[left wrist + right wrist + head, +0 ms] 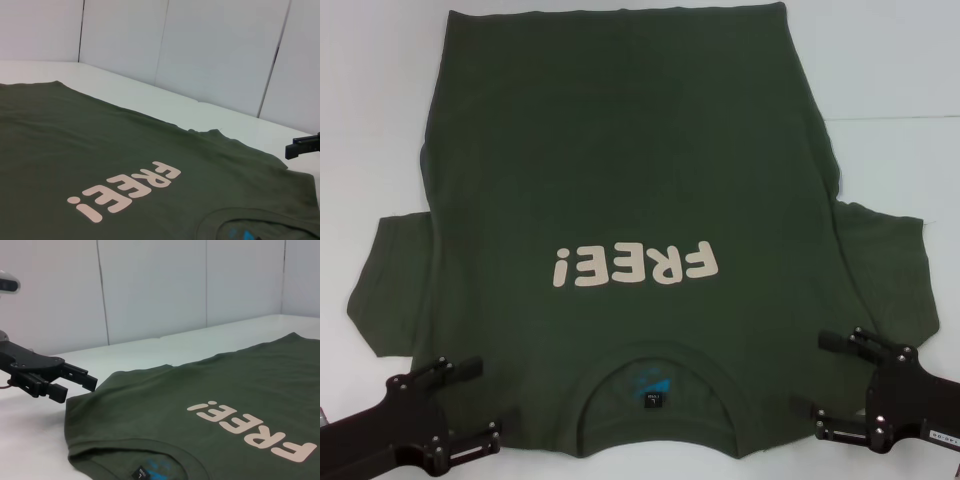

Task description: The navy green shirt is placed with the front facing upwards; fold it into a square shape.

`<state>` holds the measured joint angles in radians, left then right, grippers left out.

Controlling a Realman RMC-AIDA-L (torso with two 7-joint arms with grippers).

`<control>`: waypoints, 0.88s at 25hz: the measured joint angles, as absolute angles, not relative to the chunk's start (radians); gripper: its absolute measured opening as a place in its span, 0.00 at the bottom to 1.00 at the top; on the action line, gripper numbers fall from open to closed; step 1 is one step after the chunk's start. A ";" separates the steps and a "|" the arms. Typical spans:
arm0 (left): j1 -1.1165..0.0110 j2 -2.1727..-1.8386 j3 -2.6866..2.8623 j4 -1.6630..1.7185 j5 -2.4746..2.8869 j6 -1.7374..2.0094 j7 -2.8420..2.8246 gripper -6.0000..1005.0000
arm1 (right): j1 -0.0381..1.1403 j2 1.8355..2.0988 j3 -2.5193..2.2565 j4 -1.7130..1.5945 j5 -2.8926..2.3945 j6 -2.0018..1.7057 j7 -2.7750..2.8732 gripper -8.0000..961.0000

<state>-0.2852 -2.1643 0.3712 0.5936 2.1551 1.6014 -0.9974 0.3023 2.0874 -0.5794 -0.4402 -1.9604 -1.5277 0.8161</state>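
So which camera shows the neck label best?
The head view: the label sits square-on inside the collar. The right wrist view shows it at the frame's edge; the left wrist view shows only the collar.

Both grippers are matte black with angular, blocky bodies and two slim, flat, straight fingers each. The left gripper (475, 400) shows small silver screw heads along its finger links; the right gripper (823, 377) has the same screws plus a white printed label strip on its body.
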 joint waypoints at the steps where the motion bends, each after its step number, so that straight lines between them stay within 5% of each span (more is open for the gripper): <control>1: -0.286 -2.164 0.371 0.594 2.155 1.601 -0.998 0.83 | 0.302 2.087 -0.579 -0.440 -1.960 -1.528 0.816 0.97; 15: -0.295 -2.162 0.336 0.597 2.155 1.602 -1.124 0.83 | 0.300 2.088 -0.580 -0.440 -1.960 -1.531 0.816 0.96; 22: -0.385 -2.077 0.281 0.676 2.173 1.607 -1.764 0.83 | 0.301 2.088 -0.580 -0.441 -1.960 -1.531 0.816 0.97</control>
<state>-0.3851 -2.0767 0.2805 0.6756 2.1735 1.6070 -1.7644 0.3007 2.0876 -0.5797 -0.4412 -1.9604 -1.5310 0.8162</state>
